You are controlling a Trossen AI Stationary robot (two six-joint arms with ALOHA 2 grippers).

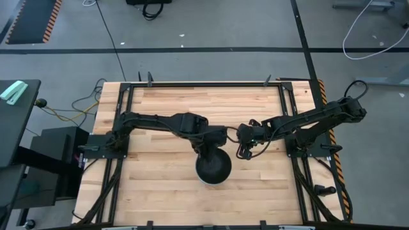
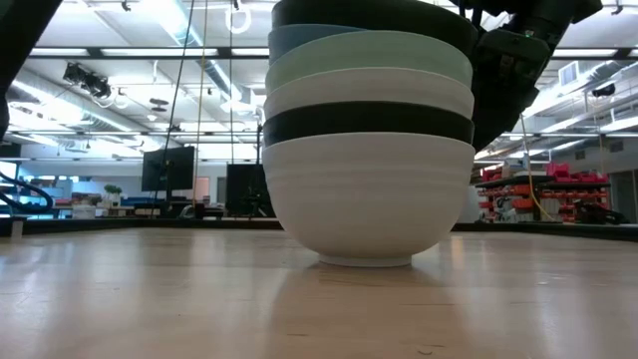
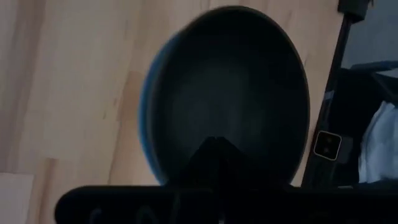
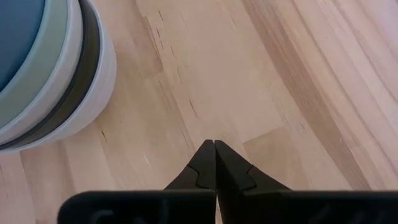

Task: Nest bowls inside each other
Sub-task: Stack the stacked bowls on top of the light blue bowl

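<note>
Six bowls stand nested in one stack (image 1: 213, 167) near the table's middle, its white bottom bowl (image 2: 369, 199) resting on the wood. Above it come a black, a white, a mint green (image 2: 369, 55) and a blue bowl (image 2: 299, 38), with a black bowl (image 3: 227, 93) on top. In the low view the top bowl sits slightly lower on the right. My left gripper (image 3: 214, 144) is over the top bowl's far rim, fingers shut. My right gripper (image 4: 214, 146) hangs shut over bare wood to the right of the stack (image 4: 43, 74), touching nothing. My left gripper comes from above with its shut fingers pointing down into the top black bowl (image 3: 214, 124), just inside its far rim. The fingers are dark against the dark bowl, so I cannot tell whether they touch it.
Bare wooden table (image 1: 160, 185) lies all round the stack. A black metal frame (image 1: 204, 84) runs along the table's edges, and the arm bases stand at its left and right sides. The room with monitors and shelves shows beyond the far edge.
</note>
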